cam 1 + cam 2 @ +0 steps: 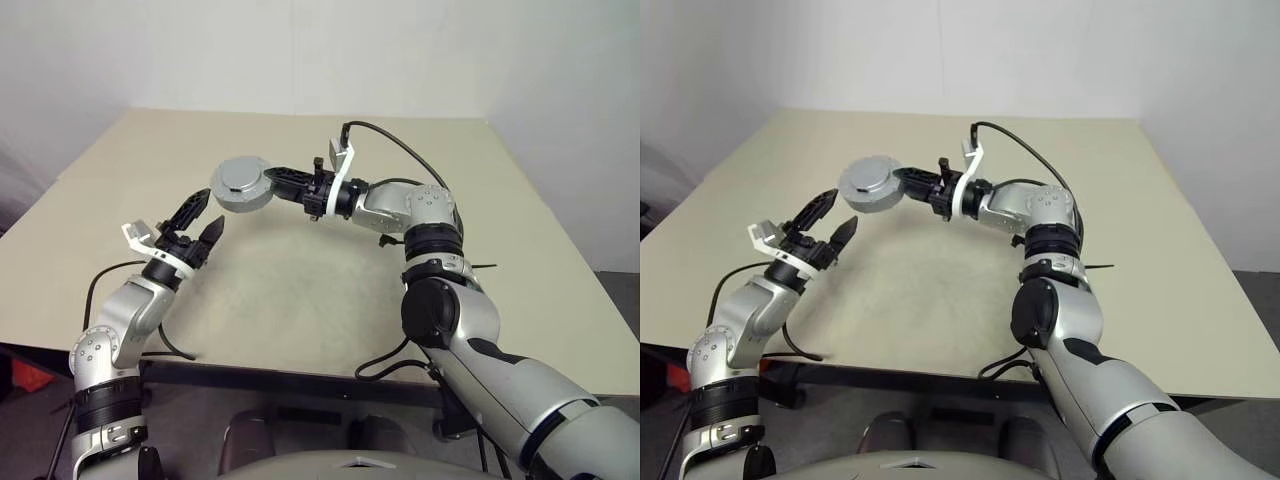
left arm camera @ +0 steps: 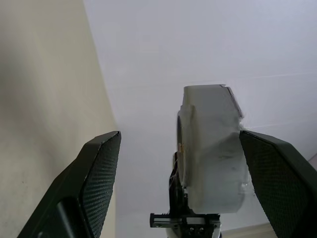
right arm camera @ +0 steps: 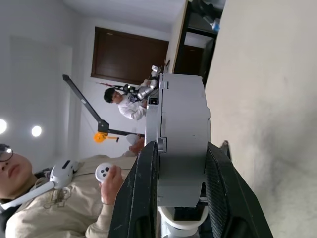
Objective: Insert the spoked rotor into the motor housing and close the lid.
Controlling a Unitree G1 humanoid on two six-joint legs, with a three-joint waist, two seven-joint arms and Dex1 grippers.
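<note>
My right gripper (image 1: 272,181) is shut on a thick round silver-grey motor housing (image 1: 240,184) and holds it in the air above the table, with the arm reaching across to the left. In the right wrist view both black fingers (image 3: 141,183) clamp the housing (image 3: 181,129) across its flat faces. A thinner grey layer, perhaps the lid (image 3: 151,124), sits against one face. The spoked rotor is hidden. My left gripper (image 1: 211,211) is open just below and to the left of the housing. Seen between its spread fingers (image 2: 96,178), the housing (image 2: 213,163) hangs edge-on, untouched.
The beige table (image 1: 300,290) spreads under both arms, with white walls behind it. Black cables trail off its near edge (image 1: 385,365). In the right wrist view a person holding a white controller (image 3: 104,172) sits close by, and another person (image 3: 121,101) is further back.
</note>
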